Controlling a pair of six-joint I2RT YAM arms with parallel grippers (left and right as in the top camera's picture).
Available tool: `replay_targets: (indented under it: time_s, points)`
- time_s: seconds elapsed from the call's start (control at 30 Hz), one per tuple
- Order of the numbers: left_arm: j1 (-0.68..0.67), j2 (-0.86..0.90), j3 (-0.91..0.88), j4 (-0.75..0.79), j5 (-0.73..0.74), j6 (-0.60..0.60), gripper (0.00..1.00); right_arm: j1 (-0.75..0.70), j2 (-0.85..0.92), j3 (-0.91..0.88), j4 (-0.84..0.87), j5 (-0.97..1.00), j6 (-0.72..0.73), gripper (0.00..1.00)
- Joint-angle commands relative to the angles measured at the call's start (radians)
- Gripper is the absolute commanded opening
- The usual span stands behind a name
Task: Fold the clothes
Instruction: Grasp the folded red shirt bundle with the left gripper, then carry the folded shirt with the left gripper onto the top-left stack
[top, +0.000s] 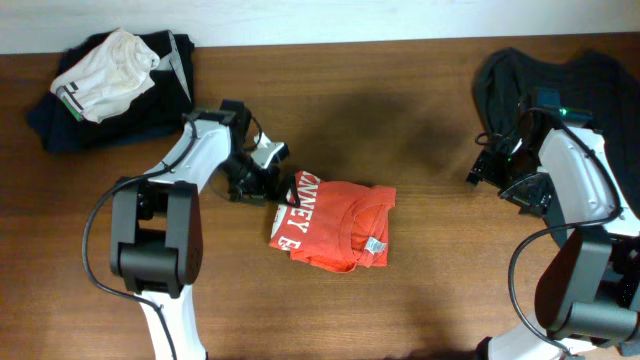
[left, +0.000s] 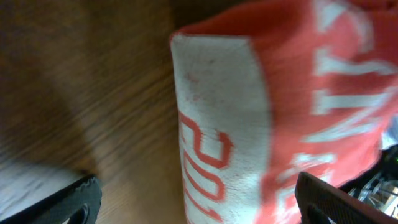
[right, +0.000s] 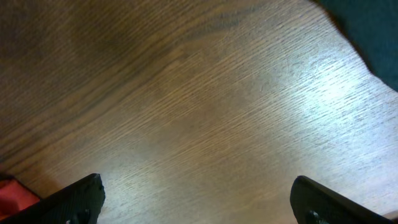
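Though nothing is gripped now: red-orange T-shirt (top: 335, 228), folded

Lies central on table (top: 430, 290), compact rectangle, lettering wrapping its left edge; folding looks finished. Left gripper (top: 272, 188): fingers spread wide at that edge, empty. Right gripper (top: 482, 165): likewise, over bare wood, right. Sleeves tucked from sight; close view blurred.

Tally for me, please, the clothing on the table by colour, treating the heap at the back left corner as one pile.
Red-orange T-shirt, folded: 1
Dark T-shirt, back right: 1
Pile of white and dark garments, back left: 1
Total: 3
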Motion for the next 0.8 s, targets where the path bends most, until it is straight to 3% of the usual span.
replay_targets:
  time_s: [0.0,0.17,0.2,0.23,0.27,0.3,0.4,0.47,0.53,0.63,0.77]
  points:
    - [0.003,-0.008,-0.095,0.049,0.067,0.032,0.99,-0.002,-0.011,0.015,0.003,0.000,0.005,0.99]
    - [-0.019,-0.008,-0.226,0.190,0.261,0.032,0.99,-0.002,-0.011,0.015,0.003,0.000,0.005,0.99]
    - [-0.029,-0.008,-0.238,0.209,0.265,0.024,0.90,-0.002,-0.011,0.015,0.003,0.000,0.005,0.99]
    - [-0.036,-0.008,-0.243,0.228,0.261,0.002,0.70,-0.002,-0.011,0.015,0.003,0.000,0.005,0.99]
    - [-0.038,-0.008,-0.243,0.249,0.237,-0.057,0.44,-0.002,-0.011,0.015,0.003,0.000,0.005,0.99]
    - [-0.038,-0.008,-0.242,0.268,0.196,-0.139,0.01,-0.002,-0.011,0.015,0.003,0.000,0.005,0.99]
    - [-0.037,-0.008,-0.210,0.266,0.079,-0.237,0.01,-0.002,-0.011,0.015,0.003,0.000,0.005,0.99]
    - [-0.037,-0.008,-0.067,0.190,-0.142,-0.288,0.01,-0.002,-0.011,0.015,0.003,0.000,0.005,0.99]
    - [-0.037,-0.008,0.034,0.182,-0.269,-0.286,0.01,-0.002,-0.011,0.015,0.003,0.000,0.005,0.99]
    - [-0.035,-0.008,0.182,0.244,-0.630,-0.278,0.01,-0.002,-0.011,0.015,0.003,0.000,0.005,0.99]
    - [0.022,-0.008,0.243,0.416,-0.804,-0.192,0.01,-0.002,-0.011,0.015,0.003,0.000,0.005,0.99]
